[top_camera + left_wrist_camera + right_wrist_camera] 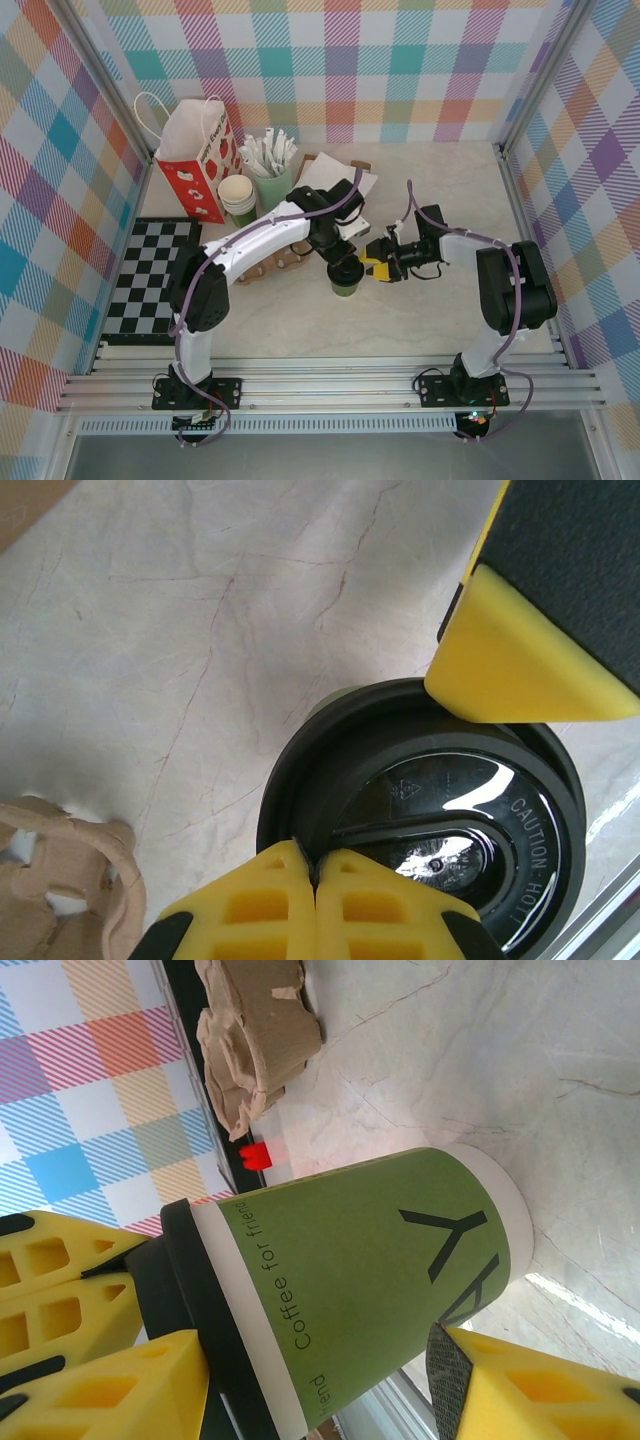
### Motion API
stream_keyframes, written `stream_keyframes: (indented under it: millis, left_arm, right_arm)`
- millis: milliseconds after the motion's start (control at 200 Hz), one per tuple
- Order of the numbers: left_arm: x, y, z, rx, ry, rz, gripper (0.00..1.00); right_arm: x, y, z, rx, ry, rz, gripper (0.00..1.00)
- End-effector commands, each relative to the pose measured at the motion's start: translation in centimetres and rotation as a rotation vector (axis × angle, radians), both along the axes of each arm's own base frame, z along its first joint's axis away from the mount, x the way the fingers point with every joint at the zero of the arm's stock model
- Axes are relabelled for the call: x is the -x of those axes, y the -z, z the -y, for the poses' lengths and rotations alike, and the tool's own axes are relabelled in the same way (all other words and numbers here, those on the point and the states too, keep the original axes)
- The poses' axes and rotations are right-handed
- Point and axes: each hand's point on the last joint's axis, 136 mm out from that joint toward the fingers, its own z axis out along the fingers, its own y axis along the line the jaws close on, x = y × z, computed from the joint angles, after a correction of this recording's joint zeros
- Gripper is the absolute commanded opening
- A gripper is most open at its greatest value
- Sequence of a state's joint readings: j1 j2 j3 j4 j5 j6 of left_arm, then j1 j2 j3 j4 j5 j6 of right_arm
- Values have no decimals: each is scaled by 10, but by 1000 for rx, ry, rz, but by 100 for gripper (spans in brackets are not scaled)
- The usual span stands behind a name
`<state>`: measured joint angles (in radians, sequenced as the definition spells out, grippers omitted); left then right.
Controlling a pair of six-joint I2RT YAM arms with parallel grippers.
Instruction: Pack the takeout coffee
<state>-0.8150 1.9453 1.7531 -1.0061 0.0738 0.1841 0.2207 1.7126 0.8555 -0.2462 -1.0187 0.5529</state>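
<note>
The takeout coffee (347, 277), a green paper cup with a black lid, stands upright on the marble table at the centre. My left gripper (338, 256) is over it, shut, with its yellow tips (315, 875) together at the lid's (470, 810) back-left rim. My right gripper (377, 268) is at the cup's right side, turned so one finger is above the other. The upper finger (525, 645) overlaps the lid's edge. The lower finger (530, 1390) is by the cup wall near the base. The cup (370, 1280) spans the gap between these fingers; contact is unclear.
A cardboard cup carrier (285, 262) lies just left of the cup. Behind it are a stack of lidless cups (238, 198), a green cup of packets (272, 165), a red-and-white paper bag (195, 160) and papers (335, 175). A checkered mat (150, 280) is at the left.
</note>
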Motion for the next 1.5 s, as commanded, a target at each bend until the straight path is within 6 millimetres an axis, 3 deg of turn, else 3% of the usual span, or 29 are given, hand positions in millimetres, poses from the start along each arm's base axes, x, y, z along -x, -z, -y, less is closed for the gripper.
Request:
stream_keyframes:
  millis: [0, 115, 260, 365, 460, 570, 760, 955, 1495]
  left_arm:
    - [33, 44, -1, -21, -33, -174, 0]
    - [28, 40, -4, -24, -67, -140, 0]
    - [8, 4, -1, -4, -107, -41, 0]
    - [6, -15, 3, 25, -145, -43, 0]
    - [5, -23, 2, 33, -215, -45, 0]
    - [-1, -29, -2, 43, -328, -29, 0]
    - [-4, -31, -9, 51, -454, -23, 0]
    - [-3, -21, -12, 13, -493, -47, 0]
    - [4, 26, -13, -74, -550, -138, 0]
  right_arm:
    - [25, 56, 11, 165, 25, -135, 59]
    - [20, 46, 8, 142, 33, -115, 59]
    - [-1, 2, 2, 93, 69, -7, 71]
    - [-10, -26, 4, 93, 113, 74, 82]
    - [-12, -35, 10, 117, 175, 117, 98]
    - [-13, -40, 14, 103, 238, 162, 100]
    - [-1, -36, 15, 83, 223, 193, 100]
    - [8, -22, 12, 78, 179, 166, 100]
    - [23, 39, 18, 195, 190, 9, 100]
